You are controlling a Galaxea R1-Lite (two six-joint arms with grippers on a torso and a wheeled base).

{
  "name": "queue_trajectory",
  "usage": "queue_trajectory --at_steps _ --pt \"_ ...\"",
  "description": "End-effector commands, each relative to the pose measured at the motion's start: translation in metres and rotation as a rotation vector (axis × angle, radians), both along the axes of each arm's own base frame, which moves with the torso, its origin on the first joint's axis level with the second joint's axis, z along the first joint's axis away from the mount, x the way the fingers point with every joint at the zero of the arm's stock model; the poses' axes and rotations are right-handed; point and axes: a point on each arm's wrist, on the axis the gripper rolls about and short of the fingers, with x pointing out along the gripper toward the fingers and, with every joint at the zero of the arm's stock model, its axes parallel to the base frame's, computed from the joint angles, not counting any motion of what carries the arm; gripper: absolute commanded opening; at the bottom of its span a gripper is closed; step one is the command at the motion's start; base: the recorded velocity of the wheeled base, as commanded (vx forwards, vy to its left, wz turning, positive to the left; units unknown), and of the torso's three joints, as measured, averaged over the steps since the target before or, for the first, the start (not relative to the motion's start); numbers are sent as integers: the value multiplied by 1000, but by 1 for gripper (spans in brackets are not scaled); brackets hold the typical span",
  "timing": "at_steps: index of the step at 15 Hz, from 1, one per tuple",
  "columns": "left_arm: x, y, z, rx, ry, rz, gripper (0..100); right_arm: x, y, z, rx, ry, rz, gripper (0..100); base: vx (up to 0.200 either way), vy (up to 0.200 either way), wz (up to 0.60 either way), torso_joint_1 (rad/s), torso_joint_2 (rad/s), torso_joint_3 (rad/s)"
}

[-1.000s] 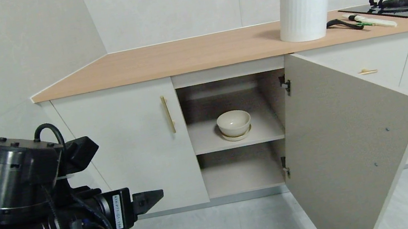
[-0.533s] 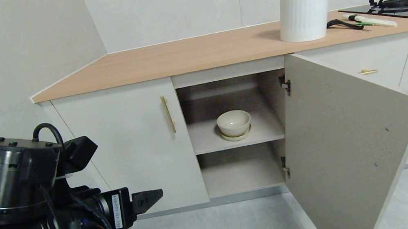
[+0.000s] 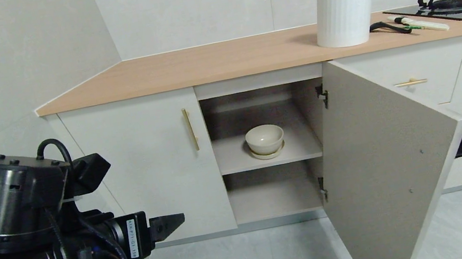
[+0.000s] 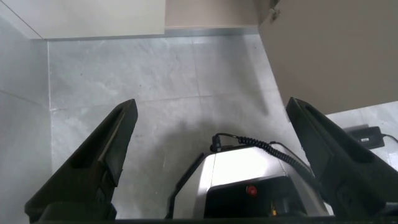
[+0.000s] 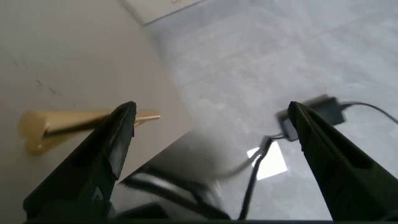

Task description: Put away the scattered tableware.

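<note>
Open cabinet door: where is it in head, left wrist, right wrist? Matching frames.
Head view: cabinet door standing open, right of the shelf holding the bowl.
Left wrist view: its tan inner face, beyond the floor tiles.
Right wrist view: its pale outer face with the gold handle, near the jaws.
Shared landmark: the grey floor tiles, in all three.

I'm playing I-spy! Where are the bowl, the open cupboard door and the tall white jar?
bowl (image 3: pixel 265 139), head view, its inside.
open cupboard door (image 3: pixel 381 160), head view, inner face.
tall white jar (image 3: pixel 345 5), head view, ribbed side.
</note>
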Motion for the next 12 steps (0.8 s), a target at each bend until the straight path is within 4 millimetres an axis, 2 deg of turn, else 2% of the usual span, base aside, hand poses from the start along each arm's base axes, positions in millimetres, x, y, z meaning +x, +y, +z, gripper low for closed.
queue_trajectory --at_steps 1,8,12 --pt "0 0 0 0 2 1 100 -2 14 -3 12 8 45 100 0 0 0 0 0 0" --pt "0 0 0 1 1 0 100 -10 54 -6 91 13 136 100 0 0 0 0 0 0" --pt "0 0 0 0 0 2 100 -11 70 -7 126 -14 173 100 0 0 0 0 0 0"
